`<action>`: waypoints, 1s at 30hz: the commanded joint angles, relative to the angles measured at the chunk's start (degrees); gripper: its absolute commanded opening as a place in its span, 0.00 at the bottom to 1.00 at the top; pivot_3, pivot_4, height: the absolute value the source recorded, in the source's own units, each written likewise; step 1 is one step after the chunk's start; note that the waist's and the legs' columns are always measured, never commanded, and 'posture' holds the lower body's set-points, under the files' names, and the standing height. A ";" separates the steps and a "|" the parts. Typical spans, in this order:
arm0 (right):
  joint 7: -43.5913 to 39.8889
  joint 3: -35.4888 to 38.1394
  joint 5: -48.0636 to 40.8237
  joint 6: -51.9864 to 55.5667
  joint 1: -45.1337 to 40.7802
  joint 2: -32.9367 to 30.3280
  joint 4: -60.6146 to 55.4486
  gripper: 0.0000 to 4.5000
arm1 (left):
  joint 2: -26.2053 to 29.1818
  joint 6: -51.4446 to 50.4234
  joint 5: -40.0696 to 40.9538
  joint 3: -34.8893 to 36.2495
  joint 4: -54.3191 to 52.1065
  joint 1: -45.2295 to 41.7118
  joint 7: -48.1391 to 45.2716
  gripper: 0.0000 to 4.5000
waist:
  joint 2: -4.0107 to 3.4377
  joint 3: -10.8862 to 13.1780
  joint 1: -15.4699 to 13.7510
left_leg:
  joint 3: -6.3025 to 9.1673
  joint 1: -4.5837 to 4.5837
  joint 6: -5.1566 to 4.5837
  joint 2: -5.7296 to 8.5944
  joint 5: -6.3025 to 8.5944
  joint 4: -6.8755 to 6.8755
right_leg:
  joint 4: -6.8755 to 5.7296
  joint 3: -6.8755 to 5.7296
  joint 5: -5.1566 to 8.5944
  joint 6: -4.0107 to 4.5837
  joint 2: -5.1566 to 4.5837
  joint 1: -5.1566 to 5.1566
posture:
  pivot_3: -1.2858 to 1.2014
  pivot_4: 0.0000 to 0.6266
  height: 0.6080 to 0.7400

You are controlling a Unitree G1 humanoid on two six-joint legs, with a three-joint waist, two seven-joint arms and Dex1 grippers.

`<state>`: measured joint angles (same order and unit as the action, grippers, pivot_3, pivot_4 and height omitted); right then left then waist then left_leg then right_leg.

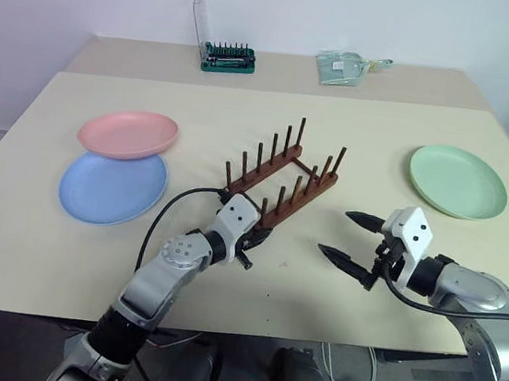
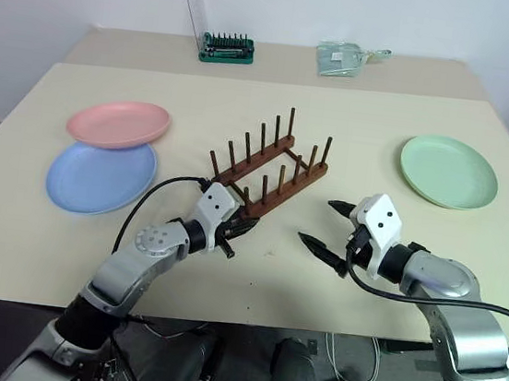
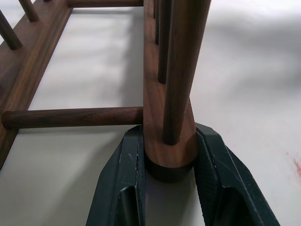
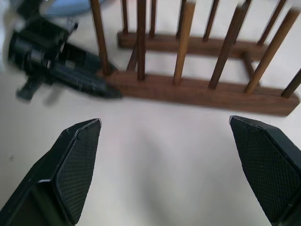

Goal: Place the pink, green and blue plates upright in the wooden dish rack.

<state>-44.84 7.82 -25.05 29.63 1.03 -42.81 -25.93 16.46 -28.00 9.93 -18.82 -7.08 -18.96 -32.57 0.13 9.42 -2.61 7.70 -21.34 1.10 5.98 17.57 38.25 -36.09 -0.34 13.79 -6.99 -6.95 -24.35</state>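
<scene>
Rack [image 1: 282,181] runs diagonally, near end clamped between left fingers [image 3: 124,188]; right fingers [image 4: 75,160] spread wide, empty.

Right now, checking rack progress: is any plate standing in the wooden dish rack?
No, the wooden dish rack holds bare pegs only.

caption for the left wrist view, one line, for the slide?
Left gripper closed on the near end of one rail of the wooden dish rack, fingers pressing its sides, on the table.
</scene>
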 commanded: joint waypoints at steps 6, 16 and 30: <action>1.35 4.97 -0.35 -0.58 7.58 -0.49 -5.92 1.00 | 0.65 20.14 0.09 -3.54 27.05 -21.30 -29.88 0.17 | 0.06 0.04 0.36 | -0.03 -0.03 -0.04 0.04 0.02 0.00 | 0.09 0.01 -0.01 -0.03 -0.01 -0.01 | 0.52 0.24 1.00; 5.96 7.32 0.06 -0.64 14.11 2.19 -11.97 1.00 | -3.91 34.85 -4.77 -1.97 51.21 -32.03 -35.56 0.17 | 0.17 0.10 0.45 | -0.04 -0.03 -0.06 0.06 0.02 0.02 | 0.08 0.03 -0.04 -0.08 0.03 -0.04 | 0.52 0.24 1.00; 6.73 7.00 -0.74 1.69 12.28 1.15 -11.87 1.00 | -3.59 35.21 -7.03 1.21 54.19 -29.75 -33.50 0.68 | 0.18 0.10 0.50 | -0.03 -0.03 -0.06 0.06 0.02 0.04 | 0.06 0.04 -0.05 -0.11 0.05 -0.04 | 0.52 0.24 1.00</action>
<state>-38.16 14.13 -25.05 31.02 13.59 -41.20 -36.27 12.12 7.90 3.14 -19.18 48.61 -49.02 -67.02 0.31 9.52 -2.11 7.67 -21.37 1.04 6.04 17.59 38.29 -36.04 -0.31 13.74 -7.10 -6.90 -24.39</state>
